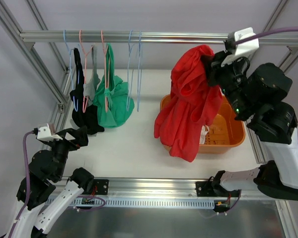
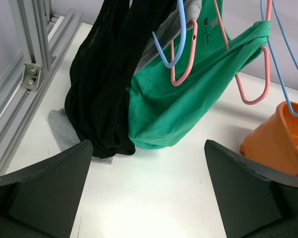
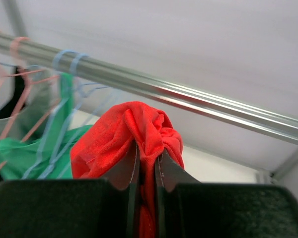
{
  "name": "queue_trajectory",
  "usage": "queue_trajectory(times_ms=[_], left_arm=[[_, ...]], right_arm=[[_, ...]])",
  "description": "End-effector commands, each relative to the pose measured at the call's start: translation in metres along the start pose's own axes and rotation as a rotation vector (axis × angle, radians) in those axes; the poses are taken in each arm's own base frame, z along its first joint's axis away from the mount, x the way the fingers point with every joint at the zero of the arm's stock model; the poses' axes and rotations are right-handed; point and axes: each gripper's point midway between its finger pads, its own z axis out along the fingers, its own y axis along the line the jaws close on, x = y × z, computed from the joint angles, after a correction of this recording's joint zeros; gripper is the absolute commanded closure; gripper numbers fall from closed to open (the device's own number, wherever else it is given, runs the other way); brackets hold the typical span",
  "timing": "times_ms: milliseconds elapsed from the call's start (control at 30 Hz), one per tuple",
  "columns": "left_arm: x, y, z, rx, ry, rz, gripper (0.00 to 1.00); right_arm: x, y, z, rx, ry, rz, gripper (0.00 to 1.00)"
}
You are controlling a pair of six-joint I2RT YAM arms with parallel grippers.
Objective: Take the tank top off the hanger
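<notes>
Gripping a bunched fold of the red tank top (image 1: pixel 188 104), the right end effector (image 3: pixel 146 168) is clamped tight on the cloth just beneath the rail (image 1: pixel 164 36). It is holding the garment high, evidently so the full length is hanging free. No hanger is showing inside the cloth, and I judge it is already off. Two bare blue hangers (image 1: pixel 134 74) are hanging well to that end effector's left.

Directly below it, the orange basket (image 1: pixel 228 134) is sitting on the worktop (image 1: pixel 139 148). The tank top's lower end is draping over the basket's near-left rim, and a pale item (image 1: pixel 204 134), too small to identify, is lying inside.

The left end effector (image 2: pixel 146 163) is standing wide apart and empty. The green garment (image 2: pixel 188 99) and black garment (image 2: pixel 99 89) are hanging ahead of it.
</notes>
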Motion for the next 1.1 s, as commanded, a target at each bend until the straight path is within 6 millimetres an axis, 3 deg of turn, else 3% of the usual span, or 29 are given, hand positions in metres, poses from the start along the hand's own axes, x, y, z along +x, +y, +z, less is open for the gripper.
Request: queue_trajectory(times_ms=[0,33,133,367,433,467,500,567,600,667,700,767,800,833,900,967,1067], left_arm=[[0.000,-0.003,0.004,0.000,0.006,0.009,0.01],[0.001,-0.003,0.005,0.000,0.010,0.013,0.01],[0.003,-0.005,0.007,0.003,0.022,0.024,0.01],[0.002,-0.006,0.006,0.007,0.021,0.024,0.01],[0.002,-0.006,0.006,0.008,0.019,0.025,0.01],[0.002,-0.006,0.006,0.009,0.020,0.023,0.01],[0.002,-0.006,0.006,0.008,0.018,0.022,0.01],[0.001,-0.005,0.005,0.009,0.015,0.017,0.01],[0.000,-0.006,0.005,0.012,0.012,0.008,0.01],[-0.003,-0.010,0.002,0.034,0.009,-0.003,0.01],[-0.007,-0.013,0.001,0.046,0.006,-0.013,0.01],[-0.021,-0.023,-0.004,0.095,-0.002,-0.034,0.01],[-0.025,-0.028,-0.005,0.117,0.001,-0.035,0.01],[-0.038,-0.035,-0.008,0.139,-0.005,-0.042,0.01],[-0.050,-0.045,-0.007,0.159,-0.001,-0.059,0.01],[-0.068,-0.065,-0.005,0.209,0.019,-0.064,0.01],[-0.088,-0.096,0.004,0.283,0.063,-0.059,0.01]], right_arm=[[-0.017,-0.046,0.011,0.202,-0.025,-0.036,1.00],[-0.021,-0.063,0.013,0.260,-0.030,-0.049,1.00],[-0.016,-0.085,0.024,0.337,-0.010,-0.059,1.00],[0.018,-0.098,0.032,0.349,0.072,-0.072,1.00],[0.025,-0.103,0.023,0.351,0.074,-0.047,1.00],[0.047,-0.096,0.028,0.312,0.120,-0.052,1.00],[0.050,-0.098,0.018,0.312,0.118,-0.025,1.00],[0.074,-0.089,0.018,0.269,0.155,-0.008,1.00],[0.112,-0.082,0.023,0.259,0.234,-0.003,1.00],[0.132,-0.080,0.012,0.265,0.234,0.034,1.00],[0.177,-0.077,0.010,0.282,0.312,0.050,1.00],[0.196,-0.077,-0.002,0.292,0.312,0.100,1.00],[0.226,-0.075,-0.005,0.296,0.369,0.107,1.00],[0.238,-0.073,-0.007,0.299,0.383,0.144,1.00],[0.259,-0.067,-0.006,0.284,0.419,0.159,1.00],[0.293,-0.064,-0.004,0.295,0.499,0.145,1.00],[0.329,-0.062,0.000,0.300,0.577,0.161,1.00]])
